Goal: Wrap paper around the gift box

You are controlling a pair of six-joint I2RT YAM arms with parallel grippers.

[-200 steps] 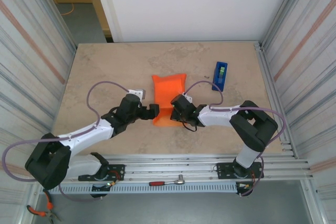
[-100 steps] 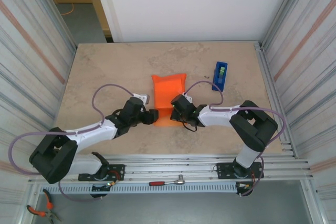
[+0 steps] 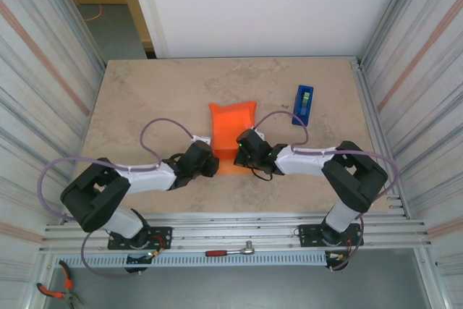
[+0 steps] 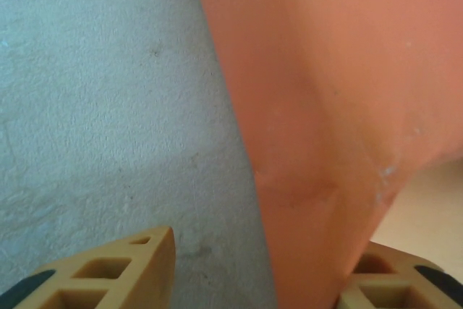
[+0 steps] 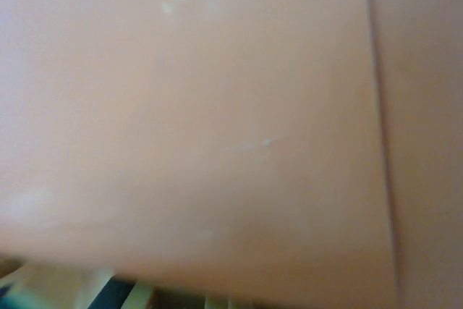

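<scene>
Marble tabletop (image 3: 145,99); paper (image 3: 233,124) edge inside left end effector (image 4: 253,280).

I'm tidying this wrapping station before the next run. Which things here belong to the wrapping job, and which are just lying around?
For the job:
- orange paper, partly folded up
- blue tape dispenser, probably for sealing

Lying about:
- red-handled tool on the front rail
- red-handled pliers at the near left corner
</scene>
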